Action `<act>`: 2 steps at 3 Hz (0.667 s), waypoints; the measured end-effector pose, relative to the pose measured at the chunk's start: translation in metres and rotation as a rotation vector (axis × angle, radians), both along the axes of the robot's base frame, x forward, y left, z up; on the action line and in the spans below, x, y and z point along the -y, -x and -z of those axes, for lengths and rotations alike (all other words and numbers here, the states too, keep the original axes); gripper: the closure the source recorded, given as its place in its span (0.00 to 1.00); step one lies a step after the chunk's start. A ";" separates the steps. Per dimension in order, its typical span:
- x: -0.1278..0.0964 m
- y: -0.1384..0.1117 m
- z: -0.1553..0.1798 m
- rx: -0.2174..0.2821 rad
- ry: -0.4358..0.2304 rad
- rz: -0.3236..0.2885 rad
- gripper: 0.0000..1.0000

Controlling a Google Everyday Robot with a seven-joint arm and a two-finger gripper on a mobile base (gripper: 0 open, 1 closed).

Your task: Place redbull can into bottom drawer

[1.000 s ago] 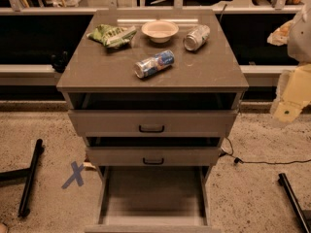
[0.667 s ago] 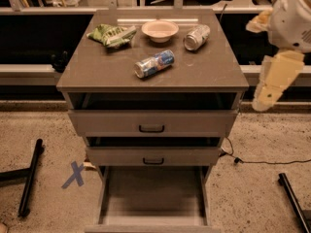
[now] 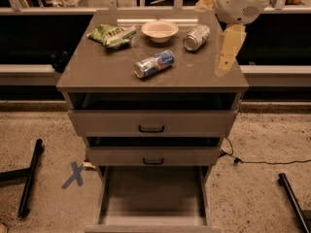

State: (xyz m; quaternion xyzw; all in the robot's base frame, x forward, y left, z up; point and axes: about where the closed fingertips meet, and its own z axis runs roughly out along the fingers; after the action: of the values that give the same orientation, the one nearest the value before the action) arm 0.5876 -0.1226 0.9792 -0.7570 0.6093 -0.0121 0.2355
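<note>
The redbull can [image 3: 154, 63], blue and silver, lies on its side near the middle of the cabinet top [image 3: 102, 72]. The bottom drawer [image 3: 153, 195] is pulled out wide, and nothing shows on its flat grey floor. My gripper [image 3: 227, 48] hangs from the white arm at the top right. It is above the right edge of the cabinet top, to the right of the redbull can and apart from it. It holds nothing that I can see.
A wider silver can [image 3: 196, 37], a pale bowl [image 3: 160, 30] and a green snack bag [image 3: 112, 34] lie at the back of the top. The two upper drawers [image 3: 151, 123] stand slightly open. A blue tape cross [image 3: 74, 174] and black legs [image 3: 30, 176] are on the floor.
The arm and gripper have moved back and to the left, from beside the cabinet's right side to over the right edge of its top. The cans have not moved.
</note>
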 end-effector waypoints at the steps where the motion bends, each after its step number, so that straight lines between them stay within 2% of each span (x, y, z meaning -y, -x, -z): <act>1: 0.000 0.000 0.000 -0.001 0.001 0.001 0.00; 2: -0.005 -0.011 0.012 -0.011 0.002 -0.023 0.00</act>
State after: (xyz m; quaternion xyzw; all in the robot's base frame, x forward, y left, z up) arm 0.5988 -0.1174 0.9674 -0.7644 0.6018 -0.0058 0.2314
